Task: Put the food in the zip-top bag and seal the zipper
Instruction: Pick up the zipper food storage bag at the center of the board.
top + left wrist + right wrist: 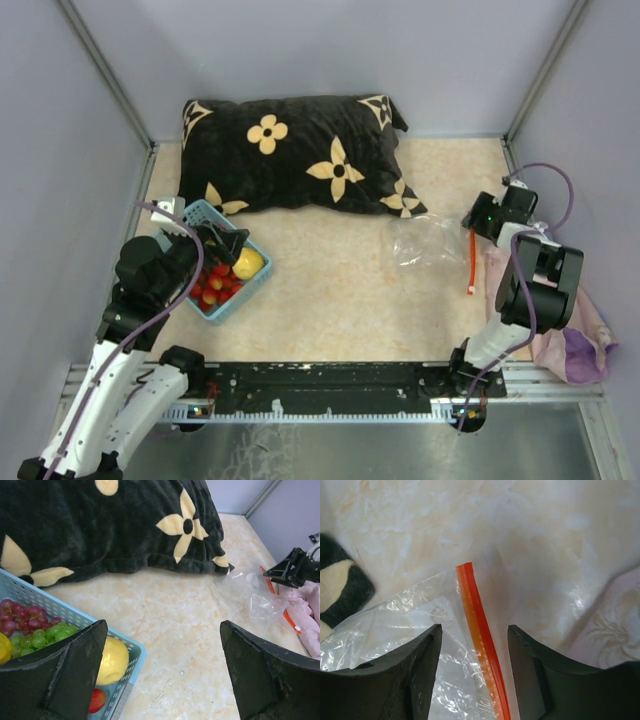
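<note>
Since the zip-top bag [425,243] is judged limp and slippery, its stiffer zipper [481,645] is preferred, straddled by the open right gripper [475,630]. The left gripper [163,626] is held wide open.

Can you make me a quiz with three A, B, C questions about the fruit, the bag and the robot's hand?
1. What colour is the zipper on the zip-top bag?
A) green B) red-orange C) blue

2. Where is the toy fruit?
A) in the zip-top bag B) in the blue basket C) on the pillow

3. How is the left gripper?
A) shut on a grape B) shut on the bag C) wide open and empty

Answers:
1 B, the strip along the bag's edge is red-orange.
2 B, all of it lies inside the basket.
3 C, its jaws stand far apart with nothing between them.
</note>
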Controlling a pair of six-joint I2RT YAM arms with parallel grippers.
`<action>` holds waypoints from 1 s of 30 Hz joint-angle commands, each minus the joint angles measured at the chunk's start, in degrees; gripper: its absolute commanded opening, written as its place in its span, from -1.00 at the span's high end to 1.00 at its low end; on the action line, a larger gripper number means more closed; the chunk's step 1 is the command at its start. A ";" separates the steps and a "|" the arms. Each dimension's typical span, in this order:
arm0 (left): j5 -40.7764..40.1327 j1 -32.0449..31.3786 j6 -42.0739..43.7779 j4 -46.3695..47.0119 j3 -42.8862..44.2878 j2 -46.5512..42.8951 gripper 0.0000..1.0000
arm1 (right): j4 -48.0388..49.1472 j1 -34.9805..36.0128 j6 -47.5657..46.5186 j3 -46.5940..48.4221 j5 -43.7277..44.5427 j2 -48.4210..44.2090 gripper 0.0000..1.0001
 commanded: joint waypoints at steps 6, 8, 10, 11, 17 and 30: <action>4.95 -0.18 0.67 1.44 1.90 2.41 -0.99 | 2.36 -0.46 -3.26 5.24 -9.50 5.58 0.07; 5.61 -0.20 0.40 1.83 1.66 2.59 -0.99 | 1.93 -0.46 -3.75 5.58 -10.98 5.72 0.26; 6.28 -0.20 -0.09 2.20 1.43 2.76 -0.99 | 1.86 -0.42 -3.65 5.28 -12.47 4.67 0.43; 6.60 -0.20 -0.36 2.44 1.24 2.90 -0.99 | 1.80 -0.38 -3.35 5.01 -13.43 3.79 0.52; 8.78 -0.20 -2.20 3.35 0.46 4.11 -0.98 | -0.81 1.59 -1.64 3.39 -15.37 -5.41 0.98; 17.54 -0.29 -8.27 6.16 1.16 12.84 -0.88 | -9.67 16.04 7.98 3.57 -8.74 -21.58 1.00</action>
